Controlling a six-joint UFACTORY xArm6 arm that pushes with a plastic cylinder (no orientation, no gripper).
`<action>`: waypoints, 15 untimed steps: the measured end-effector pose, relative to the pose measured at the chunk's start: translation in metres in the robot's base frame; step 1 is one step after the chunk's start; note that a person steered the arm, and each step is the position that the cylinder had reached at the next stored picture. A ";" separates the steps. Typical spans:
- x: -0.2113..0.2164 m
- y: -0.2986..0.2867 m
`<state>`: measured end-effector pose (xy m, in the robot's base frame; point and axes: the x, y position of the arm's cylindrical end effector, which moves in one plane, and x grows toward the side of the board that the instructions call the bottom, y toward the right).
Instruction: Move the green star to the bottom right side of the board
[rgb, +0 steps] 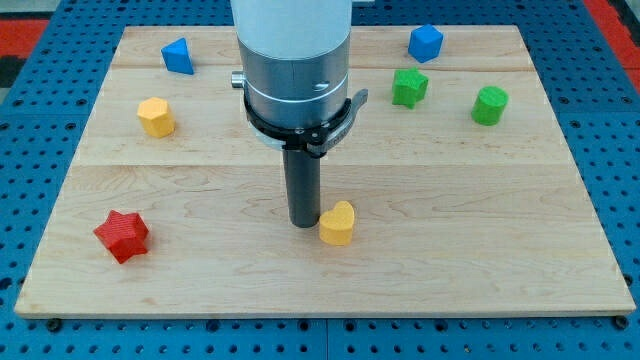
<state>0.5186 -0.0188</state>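
Observation:
The green star lies near the view's top right of the wooden board. My tip rests on the board near the middle, far below and to the left of the star. The tip touches, or nearly touches, the left side of a yellow heart-shaped block. The arm's grey body rises above the rod and hides part of the board's top middle.
A green cylinder sits right of the star. A blue block lies at the top right, a blue triangular block at the top left, a yellow hexagonal block at left, a red star at lower left.

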 end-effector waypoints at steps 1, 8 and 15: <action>0.004 0.024; -0.220 0.080; -0.135 0.129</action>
<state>0.3841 0.1105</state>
